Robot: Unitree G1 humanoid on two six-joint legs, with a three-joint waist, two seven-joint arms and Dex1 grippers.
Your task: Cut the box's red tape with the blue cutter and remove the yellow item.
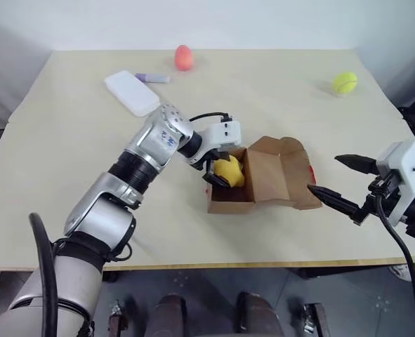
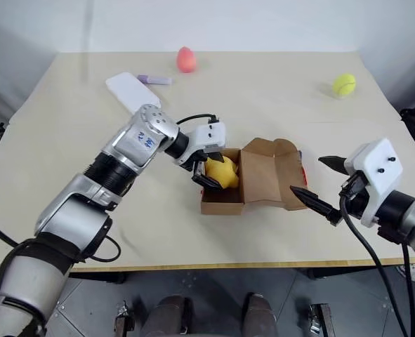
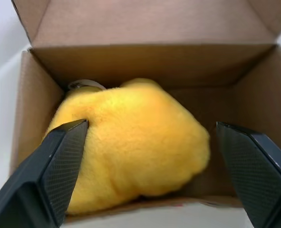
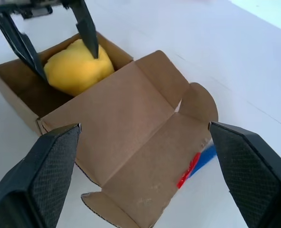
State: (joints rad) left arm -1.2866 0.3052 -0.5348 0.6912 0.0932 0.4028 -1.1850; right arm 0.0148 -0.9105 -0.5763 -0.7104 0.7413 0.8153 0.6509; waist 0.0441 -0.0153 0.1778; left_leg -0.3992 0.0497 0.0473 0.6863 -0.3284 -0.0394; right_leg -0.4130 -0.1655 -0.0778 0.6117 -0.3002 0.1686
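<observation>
Fingers of the left gripper (image 3: 145,171) stand apart, straddling the yellow item (image 3: 135,147) inside the open box (image 1: 263,179); one finger touches the plush, the other stands clear. Judgement: centre the item between the fingers, go deeper, then close gently, since the soft body will compress. Lift straight up, clear of the box walls. The right gripper (image 1: 337,184), fingers apart and empty, hovers just beside the folded-out lid. The blue cutter (image 4: 208,156) lies under that lid's edge, beside the red tape (image 4: 188,172). No legible brand or writing is visible.
</observation>
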